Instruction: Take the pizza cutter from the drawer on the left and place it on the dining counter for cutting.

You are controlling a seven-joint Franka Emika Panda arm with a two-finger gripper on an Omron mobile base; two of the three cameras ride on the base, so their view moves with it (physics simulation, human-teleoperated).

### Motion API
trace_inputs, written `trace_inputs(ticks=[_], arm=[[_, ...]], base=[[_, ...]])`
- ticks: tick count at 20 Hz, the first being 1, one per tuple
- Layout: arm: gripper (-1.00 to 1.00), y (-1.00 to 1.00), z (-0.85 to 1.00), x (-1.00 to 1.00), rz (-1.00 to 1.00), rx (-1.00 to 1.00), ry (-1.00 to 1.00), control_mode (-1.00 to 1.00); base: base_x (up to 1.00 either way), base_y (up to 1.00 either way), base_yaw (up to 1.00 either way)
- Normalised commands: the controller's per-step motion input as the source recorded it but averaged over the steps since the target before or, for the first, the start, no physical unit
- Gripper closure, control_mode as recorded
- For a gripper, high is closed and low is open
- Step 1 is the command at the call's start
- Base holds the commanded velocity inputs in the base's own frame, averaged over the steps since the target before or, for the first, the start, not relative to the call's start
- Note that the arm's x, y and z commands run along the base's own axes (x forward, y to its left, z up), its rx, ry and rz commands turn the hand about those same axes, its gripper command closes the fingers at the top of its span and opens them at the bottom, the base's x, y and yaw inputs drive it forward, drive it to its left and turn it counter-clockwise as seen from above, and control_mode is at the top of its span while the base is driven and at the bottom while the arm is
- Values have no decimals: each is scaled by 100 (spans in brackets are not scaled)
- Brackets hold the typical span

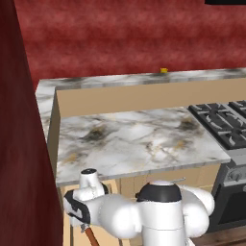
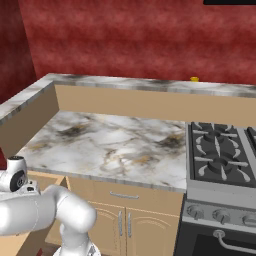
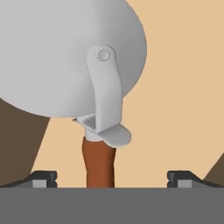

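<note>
The pizza cutter (image 3: 87, 74) lies flat on the tan floor of the open drawer (image 3: 183, 87). In the hand view its round grey blade sits up the frame, with a grey bracket running down from the hub to the reddish-brown wooden handle. That handle comes straight down the frame between the two dark fingertips (image 3: 41, 178), which stand wide apart, released, one on each side of the wood and touching nothing.

The long axis runs blade to handle, in line with the hand's view, with the blade pointing away from the hand and the handle end toward it. In the left base view a sliver of the handle shows just below the hand, low at the near left, under the edge of the marble worktop (image 1: 139, 139).

The step in hand looks like the grasp itself. To do it well, the gripper (image 3: 111, 178) should settle lower so the fingers bracket the wood rather than the metal bracket. It should then close squarely across the narrow handle, keeping the handle centred so it does not twist out. A grip near the blade end of the handle would likely carry the heavy blade with less droop. The lift should be straight up, clear of the drawer's walls and the worktop's overhang.

The dining counter (image 1: 96, 80) is the raised marble-topped ledge at the far side of the surface, well apart from the drawer. The stove (image 2: 220, 150) sits to the right.
</note>
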Motion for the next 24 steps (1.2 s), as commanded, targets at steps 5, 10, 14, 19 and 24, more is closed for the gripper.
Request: trace_inputs(ticks=[5, 10, 14, 19, 24], arm=[[-100, 0, -30, 0, 0, 0, -2, -100], [-100, 0, -19, 0, 0, 0, 0, -100], [-100, 0, -16, 0, 0, 0, 0, -100], [-100, 0, -3, 0, 0, 0, 0, -100], [-100, 0, -4, -1, 0, 0, 0, -100]], base=[[0, 0, 0], [0, 0, 0], [0, 0, 0], [0, 0, 0], [0, 0, 0]])
